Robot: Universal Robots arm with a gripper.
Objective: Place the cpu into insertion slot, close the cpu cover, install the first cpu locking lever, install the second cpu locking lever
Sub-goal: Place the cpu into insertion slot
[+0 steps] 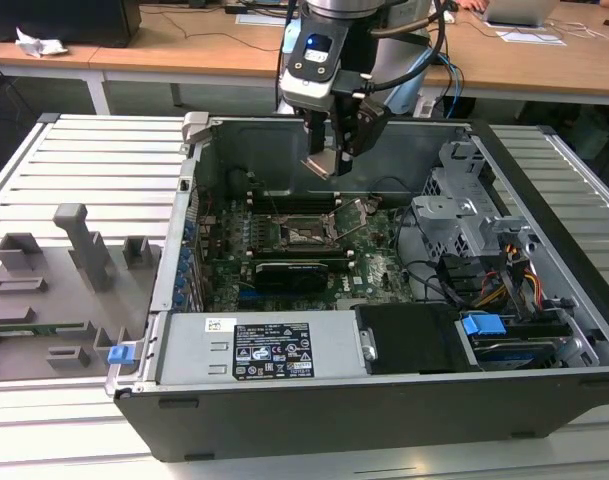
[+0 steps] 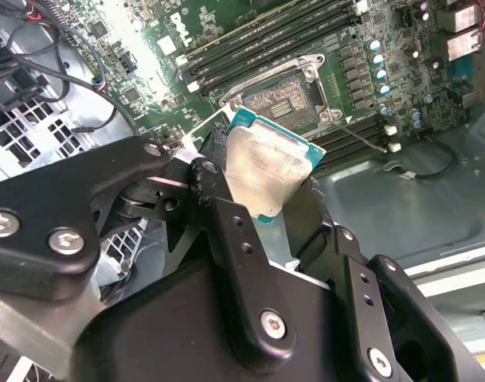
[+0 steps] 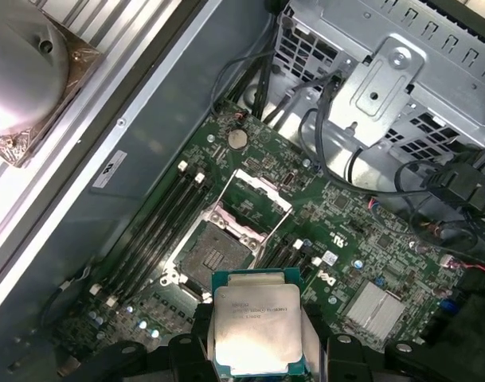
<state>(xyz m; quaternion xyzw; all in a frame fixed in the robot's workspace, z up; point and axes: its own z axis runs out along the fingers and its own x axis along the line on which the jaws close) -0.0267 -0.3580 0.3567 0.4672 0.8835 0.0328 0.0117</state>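
An open computer case [image 1: 384,410] sits on the slatted tabletop [image 1: 94,160], its labelled power supply [image 1: 264,350] along the near wall. A grey drive cage [image 1: 464,215] stands inside at the exterior view's right. A grey fixture tray [image 1: 44,300] lies beside the case.

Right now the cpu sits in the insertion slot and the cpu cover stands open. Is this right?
No. In the first wrist view the fingers hold the cpu above the board, and the insertion slot is empty. The cpu cover does stand open.
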